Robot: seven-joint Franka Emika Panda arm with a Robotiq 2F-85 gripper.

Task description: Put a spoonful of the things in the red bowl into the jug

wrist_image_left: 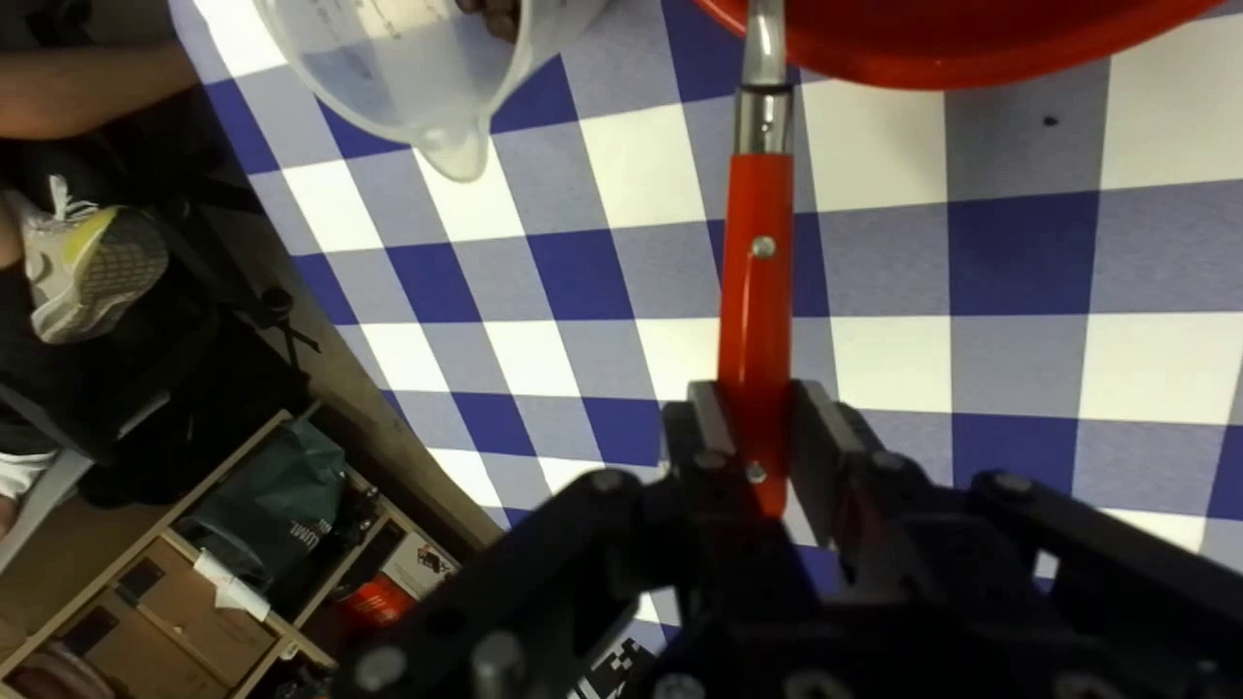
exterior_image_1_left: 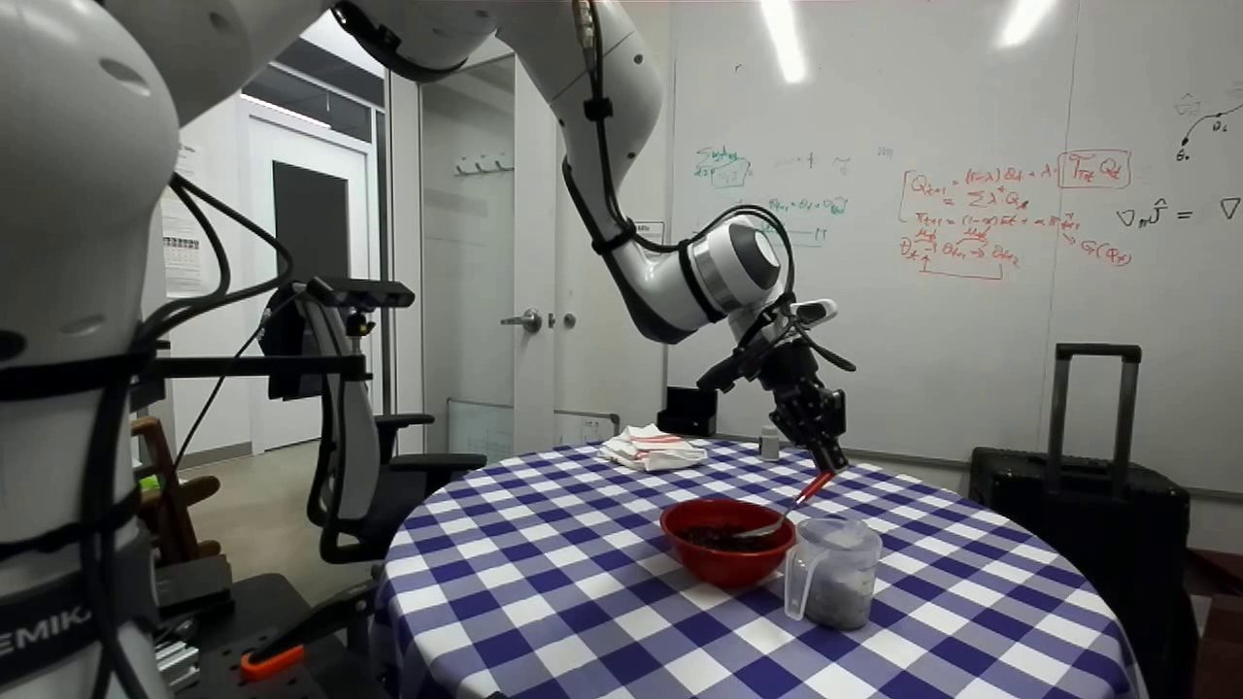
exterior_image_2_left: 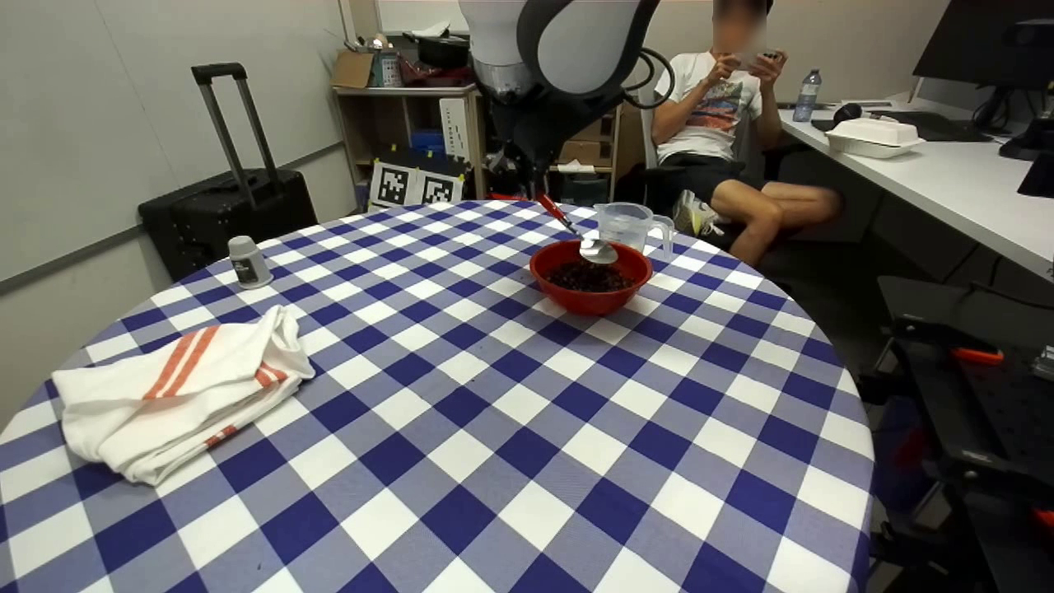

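The red bowl (exterior_image_1_left: 730,565) stands on the table and holds small dark brown pieces. It also shows in an exterior view (exterior_image_2_left: 588,301) and partly in the wrist view (wrist_image_left: 923,70). My gripper (wrist_image_left: 755,417) is shut on the red handle of a metal spoon (wrist_image_left: 757,291). In both exterior views the spoon slants down with its head inside the bowl's rim, over or against the pieces. I cannot tell whether it carries any. The clear jug (exterior_image_1_left: 847,575) stands close beside the bowl, handle outward. In the wrist view the jug (wrist_image_left: 418,97) shows some dark brown pieces within its rim.
A white cloth with red stripes (exterior_image_2_left: 181,391) and a small grey-capped shaker (exterior_image_2_left: 249,262) lie farther off on the checked tablecloth (exterior_image_2_left: 461,494). A black suitcase (exterior_image_1_left: 1078,524) stands beyond the table. A person (exterior_image_2_left: 712,107) sits behind the jug's side of the table.
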